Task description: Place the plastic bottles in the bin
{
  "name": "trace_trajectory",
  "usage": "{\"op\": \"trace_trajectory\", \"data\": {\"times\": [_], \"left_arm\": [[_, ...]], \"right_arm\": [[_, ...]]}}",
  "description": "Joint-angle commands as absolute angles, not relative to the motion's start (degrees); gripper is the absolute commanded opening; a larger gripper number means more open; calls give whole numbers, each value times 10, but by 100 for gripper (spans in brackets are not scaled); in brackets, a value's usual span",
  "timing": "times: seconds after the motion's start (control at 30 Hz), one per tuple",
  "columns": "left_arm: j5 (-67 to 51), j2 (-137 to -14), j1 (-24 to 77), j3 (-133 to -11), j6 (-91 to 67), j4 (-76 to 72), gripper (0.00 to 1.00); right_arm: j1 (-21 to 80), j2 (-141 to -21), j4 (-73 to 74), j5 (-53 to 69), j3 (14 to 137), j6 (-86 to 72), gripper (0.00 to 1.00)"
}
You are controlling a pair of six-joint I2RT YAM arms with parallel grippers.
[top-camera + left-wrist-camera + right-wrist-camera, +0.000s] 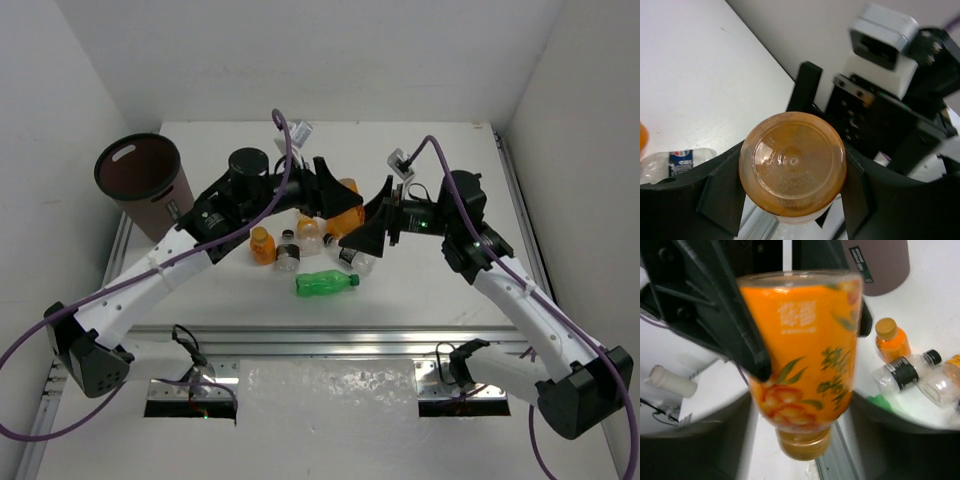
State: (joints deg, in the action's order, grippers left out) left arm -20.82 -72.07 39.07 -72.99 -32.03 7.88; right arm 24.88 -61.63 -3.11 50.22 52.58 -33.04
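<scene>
White tabletop (450,165), bottle cluster (327,284), brown bin (152,212) left-rear.

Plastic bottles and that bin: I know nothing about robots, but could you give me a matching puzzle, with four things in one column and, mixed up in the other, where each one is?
Things:
1. green plastic bottle
2. large orange juice bottle
3. small orange bottle with an orange cap
4. dark brown round bin

Places:
A. gripped by the left tool
B. by the far left corner of the white table
C. lying on its side on the table
D. on the table, the bottle nearest the bin

Pairs: 1-C, 2-A, 3-D, 4-B.
</scene>
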Motion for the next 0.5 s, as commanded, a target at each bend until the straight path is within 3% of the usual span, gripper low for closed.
{"op": "trace_trajectory", "data": {"times": [0.0, 0.1, 0.27, 0.37, 0.47], "left_arm": [[-96, -719, 389, -785, -303, 113, 3], [77, -716, 357, -877, -301, 256, 2], [262, -714, 169, -964, -307, 377, 1], [320, -741, 71, -1003, -302, 414, 2], [349, -790, -49, -1012, -304, 417, 8]], "right_arm": [[254, -584, -95, 533, 521, -338, 97], [254, -563, 9, 417, 530, -271, 99], [253, -541, 134, 244, 527, -231, 99], [253, -532, 151, 236, 514, -218, 99], [253, -521, 141, 233, 486, -217, 99]]}}
